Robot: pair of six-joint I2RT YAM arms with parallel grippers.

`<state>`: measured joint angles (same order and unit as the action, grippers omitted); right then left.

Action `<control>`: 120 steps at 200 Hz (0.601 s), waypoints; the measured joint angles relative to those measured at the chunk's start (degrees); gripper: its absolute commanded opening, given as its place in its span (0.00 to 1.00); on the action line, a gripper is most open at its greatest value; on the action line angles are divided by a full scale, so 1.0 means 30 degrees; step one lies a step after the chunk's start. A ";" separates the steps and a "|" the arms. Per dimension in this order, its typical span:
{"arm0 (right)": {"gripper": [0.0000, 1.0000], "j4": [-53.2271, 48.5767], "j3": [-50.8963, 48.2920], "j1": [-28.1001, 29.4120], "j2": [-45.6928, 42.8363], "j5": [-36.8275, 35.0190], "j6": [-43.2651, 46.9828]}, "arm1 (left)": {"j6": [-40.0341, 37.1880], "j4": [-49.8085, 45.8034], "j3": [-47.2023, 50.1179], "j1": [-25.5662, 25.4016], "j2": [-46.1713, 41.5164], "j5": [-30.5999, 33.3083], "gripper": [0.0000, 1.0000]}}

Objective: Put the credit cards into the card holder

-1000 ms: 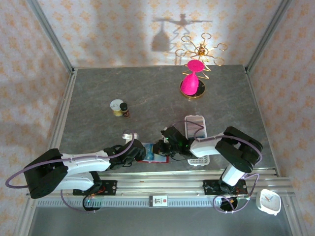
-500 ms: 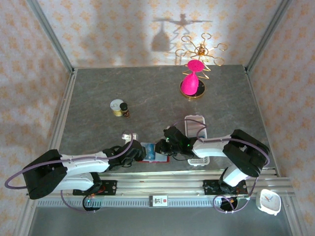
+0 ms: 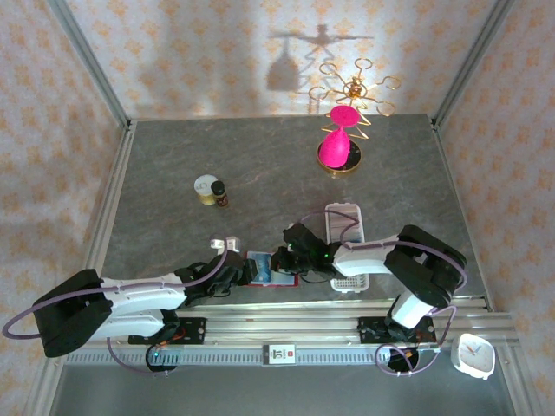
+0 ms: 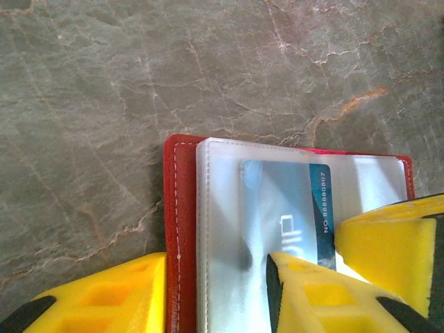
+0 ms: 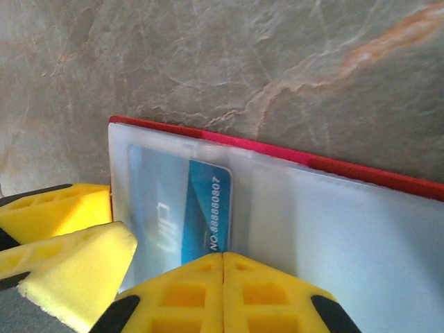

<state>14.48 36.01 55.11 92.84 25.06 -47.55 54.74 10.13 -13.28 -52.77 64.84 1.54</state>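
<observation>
The red card holder (image 3: 286, 279) lies open near the table's front edge, its clear sleeves facing up. A blue credit card (image 4: 320, 208) sits partly inside a sleeve, its numbered end sticking out (image 5: 208, 208). My left gripper (image 4: 215, 267) is open and straddles the holder's red stitched edge (image 4: 182, 229), one finger on the table and the other pressing the sleeve. My right gripper (image 5: 222, 258) is shut, with its joined tips at the card's exposed edge. In the top view the left gripper (image 3: 245, 270) and right gripper (image 3: 279, 263) meet over the holder.
A long white slotted tray (image 3: 345, 227) lies just right of the holder, under the right arm. A small jar and dark bottle (image 3: 208, 189) stand at mid-left. A gold stand with a pink object (image 3: 338, 143) is at the back. A white clock (image 3: 474, 355) lies off the table.
My right jaws have closed fully. The left arm's elbow has sunk lower and further left, and its jaws have spread slightly. The holder has stayed in place.
</observation>
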 measured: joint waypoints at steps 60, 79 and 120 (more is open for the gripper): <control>0.06 0.0729 0.0627 0.0495 0.0954 0.0182 -0.0393 | 0.0248 0.0648 0.0321 0.0015 -0.0044 0.0007 0.40; 0.06 0.1049 0.0648 0.0495 0.1064 0.0291 -0.0583 | 0.0248 0.0721 0.0372 0.0015 -0.0080 0.0007 0.40; 0.07 0.0801 0.0597 0.0561 0.0510 -0.0117 -0.0634 | 0.0255 0.0729 0.0372 0.0015 -0.0095 0.0007 0.40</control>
<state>16.88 37.80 56.80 94.37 24.71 -49.45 55.51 12.32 -12.16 -52.73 64.55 1.56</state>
